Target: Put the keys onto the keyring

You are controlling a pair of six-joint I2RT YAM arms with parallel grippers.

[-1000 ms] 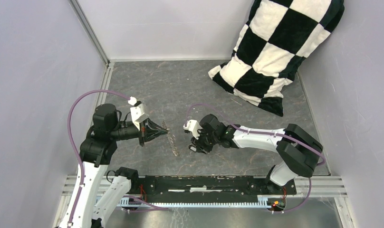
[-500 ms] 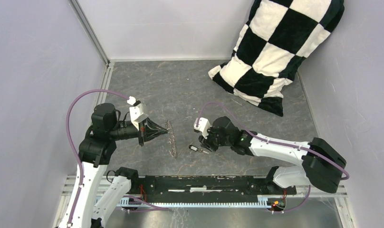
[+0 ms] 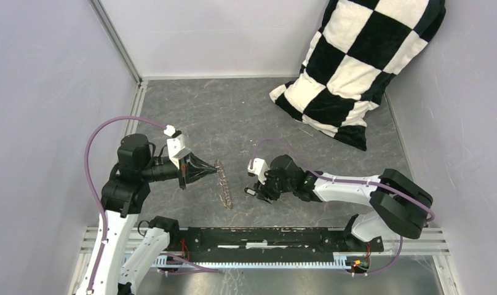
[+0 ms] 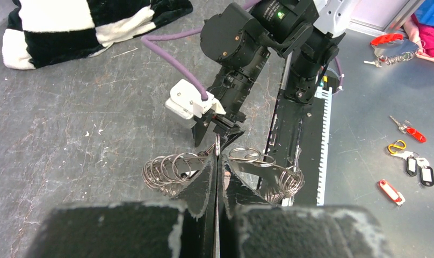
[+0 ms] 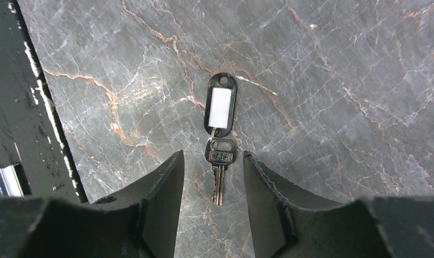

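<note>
The keyring (image 3: 222,184), a big metal ring hung with many small wire rings, hangs in the air just left of centre. My left gripper (image 3: 210,169) is shut on its top, and in the left wrist view the keyring (image 4: 169,167) spreads to both sides of the closed fingers (image 4: 204,177). A silvery key (image 5: 219,173) with a black, white-labelled tag (image 5: 221,106) lies flat on the table. My right gripper (image 5: 212,159) hangs open just above it, one finger on either side of the blade, touching nothing. From above, the right gripper (image 3: 256,190) hides the key's blade but not its tag.
A black-and-white checkered pillow (image 3: 357,61) leans in the far right corner. A black rail (image 3: 264,236) runs along the near edge between the arm bases. Loose key tags (image 4: 413,166) lie beyond it. Grey walls close in on both sides.
The right gripper's jaws have widened and the key now lies free on the table. The right arm swung right, then back over the key. The left gripper still holds the keyring.
</note>
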